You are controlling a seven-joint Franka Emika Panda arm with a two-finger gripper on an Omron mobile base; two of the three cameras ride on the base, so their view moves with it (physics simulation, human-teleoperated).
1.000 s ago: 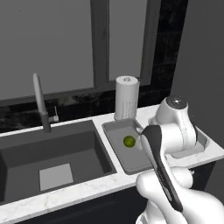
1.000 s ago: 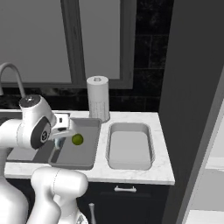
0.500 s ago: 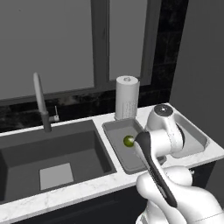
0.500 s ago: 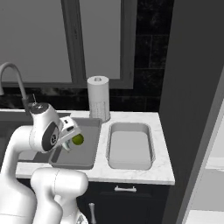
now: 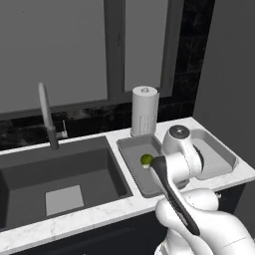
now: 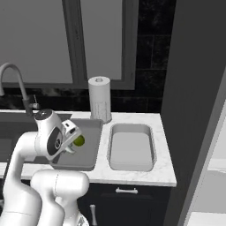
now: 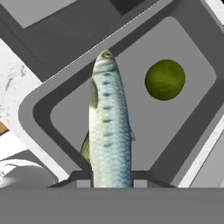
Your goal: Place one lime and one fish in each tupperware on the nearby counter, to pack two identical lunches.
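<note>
The counter [image 6: 132, 174] is white with grey lines, and it holds two grey tubs side by side. The tub under the jaws [image 7: 48, 105] sits next to the sink [image 5: 60, 174]. The other tub [image 6: 131, 148] sits off to the side of the jaws, away from the sink, and looks bare inside.

The gripper [image 7: 112, 177] hangs over the first tub, and its jaws are squeezed tight on a fish [image 7: 109, 131]. In the hand view the fish sticks straight out from the jaws, nose first, over the floor of that tub. It looks like it is in the air and not lying down yet, but I cannot tell how high up it is.

A lime [image 7: 165, 79] lies in that same tub, level with the front part of the fish and off to one side. It is not touching the fish.

So I think the job is less than half done. One lime is packed. The fish is almost in, but the jaws have to let it go first. After that, the bare tub needs its own lime and its own fish. I cannot see another lime or fish here.
</note>
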